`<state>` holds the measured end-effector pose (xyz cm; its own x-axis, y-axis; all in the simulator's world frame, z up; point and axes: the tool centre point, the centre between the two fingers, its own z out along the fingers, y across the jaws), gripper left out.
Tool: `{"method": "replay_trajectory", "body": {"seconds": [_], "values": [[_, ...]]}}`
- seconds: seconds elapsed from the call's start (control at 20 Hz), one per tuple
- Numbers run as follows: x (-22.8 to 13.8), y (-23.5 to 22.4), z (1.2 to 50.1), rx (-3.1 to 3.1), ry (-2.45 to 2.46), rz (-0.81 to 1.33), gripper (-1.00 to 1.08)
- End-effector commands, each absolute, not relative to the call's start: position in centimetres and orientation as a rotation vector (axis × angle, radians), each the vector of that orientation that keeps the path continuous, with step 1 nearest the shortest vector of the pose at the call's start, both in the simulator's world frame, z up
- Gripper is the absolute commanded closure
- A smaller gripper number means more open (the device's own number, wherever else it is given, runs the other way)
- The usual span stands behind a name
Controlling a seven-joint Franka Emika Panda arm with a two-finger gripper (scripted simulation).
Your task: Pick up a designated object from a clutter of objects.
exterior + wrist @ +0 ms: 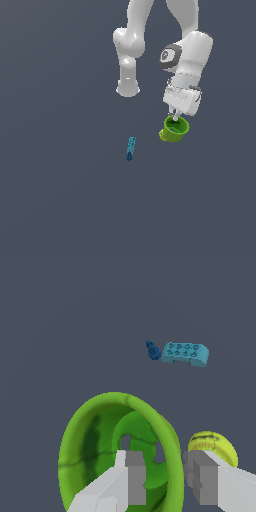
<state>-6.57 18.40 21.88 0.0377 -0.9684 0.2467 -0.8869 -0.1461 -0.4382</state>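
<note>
Lime-green cup (107, 448) is right at the gripper (160, 476). Wrist view: one finger (131, 476) sits inside the bowl, the other finger (202, 478) outside it, with the cup's wall between them. So it's lined up for a rim grasp, not a wrap around the whole body.

Jaw state: open, with the wall in the gap. The inner pad stands clear of the rim, and I can't confirm actual contact at the outer one from these renders. I'd call it a straddle of the wall, not yet a pinch.

Cup location in the exterior view: directly under the hand, on the exterior view's right of centre, mouth tipped up toward the wrist. Whether it's resting on the floor (60, 200) or just off it, I can't tell.

Key relation: the cup's axis is tilted, not vertical, so the wall runs at an angle through the jaws. My read is that a straight-up pull depends on the pads sitting square on that wall; if they're skewed, the cup could rotate or slip out.

Neighbours:
- Yellow-green ball (212, 448) is just beside the cup, on the outer finger's side, looks touching or nearly so. In the exterior view it peeks out at the cup's lower left edge. Could get nudged on lift.
- Blue stick (130, 148) lies well apart, to the exterior view's left of the cup, long axis roughly near-to-far. No interference expected.
</note>
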Motion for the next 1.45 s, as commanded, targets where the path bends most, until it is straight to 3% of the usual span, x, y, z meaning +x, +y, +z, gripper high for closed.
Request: {"method": "replay_trajectory", "body": {"seconds": [0.0,0.8,1.4], "values": [[-6.6,17.6,24.4,-2.137,1.937,-0.733,1.08],[-6.4,12.9,39.8,-2.141,1.938,-0.742,1.08],[-6.1,12.0,44.0,-2.146,1.933,-0.740,1.08]]}}
